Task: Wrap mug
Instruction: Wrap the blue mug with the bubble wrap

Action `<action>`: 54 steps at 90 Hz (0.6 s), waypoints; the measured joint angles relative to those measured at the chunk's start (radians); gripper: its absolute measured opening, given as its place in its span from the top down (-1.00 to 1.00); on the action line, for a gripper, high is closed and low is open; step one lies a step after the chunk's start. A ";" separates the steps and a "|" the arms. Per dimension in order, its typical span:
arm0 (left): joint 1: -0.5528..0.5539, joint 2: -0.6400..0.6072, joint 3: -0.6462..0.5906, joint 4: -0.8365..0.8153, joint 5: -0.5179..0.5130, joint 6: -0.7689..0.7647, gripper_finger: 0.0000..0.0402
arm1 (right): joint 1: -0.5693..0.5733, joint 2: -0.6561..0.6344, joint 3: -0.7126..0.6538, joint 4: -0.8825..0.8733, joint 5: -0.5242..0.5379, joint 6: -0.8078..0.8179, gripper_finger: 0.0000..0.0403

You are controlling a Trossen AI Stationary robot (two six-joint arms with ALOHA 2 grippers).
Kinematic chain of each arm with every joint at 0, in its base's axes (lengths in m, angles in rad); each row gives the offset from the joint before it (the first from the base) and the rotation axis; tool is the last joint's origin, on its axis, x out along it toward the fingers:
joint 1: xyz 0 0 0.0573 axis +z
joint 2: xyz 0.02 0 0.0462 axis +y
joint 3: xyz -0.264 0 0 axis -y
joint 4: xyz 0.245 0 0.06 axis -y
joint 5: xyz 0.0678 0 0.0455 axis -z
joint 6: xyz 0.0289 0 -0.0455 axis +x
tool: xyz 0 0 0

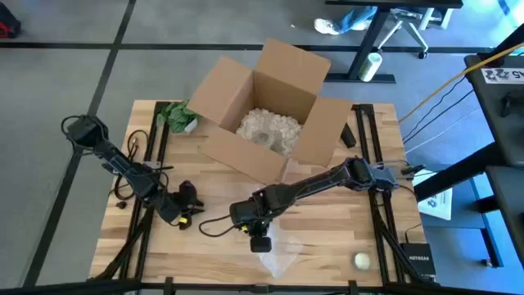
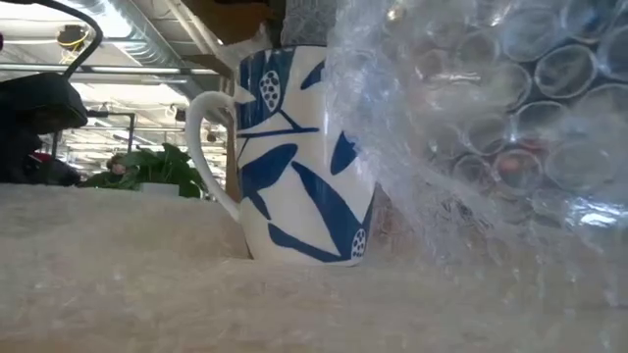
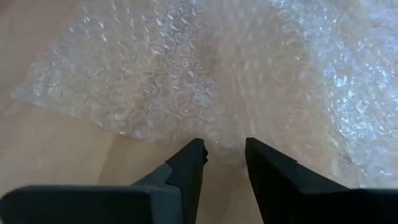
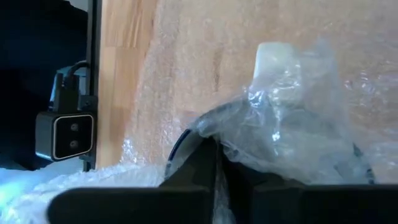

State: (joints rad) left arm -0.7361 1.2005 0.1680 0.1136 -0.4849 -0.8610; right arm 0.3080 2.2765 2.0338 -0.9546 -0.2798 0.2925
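Wooden table (image 1: 327, 238) (bubble wrap (image 1: 282, 250), box (image 1: 270, 111))

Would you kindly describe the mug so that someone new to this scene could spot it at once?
Start at the open cardboard box at the far side of the wooden table. Nearer the front edge lies clear bubble wrap, and the mug stands upright on it. It alone is white with blue leaf shapes and a handle.
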 joint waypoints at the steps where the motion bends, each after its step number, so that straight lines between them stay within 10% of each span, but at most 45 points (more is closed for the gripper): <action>1: 0.000 0.000 0.000 0.000 0.000 0.000 0.48 | 0.000 0.000 0.000 -0.001 0.000 0.001 0.93; 28: 0.000 0.000 -0.004 0.070 0.018 0.017 0.48 | -0.002 0.000 0.026 -0.071 0.002 0.017 0.64; 54: 0.006 0.000 0.071 0.286 0.019 0.342 0.48 | -0.001 -0.003 0.047 -0.069 0.045 -0.002 0.63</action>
State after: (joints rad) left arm -0.7303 1.2003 0.2391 0.3999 -0.4655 -0.5186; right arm 0.3073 2.2738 2.0808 -1.0233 -0.2343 0.2905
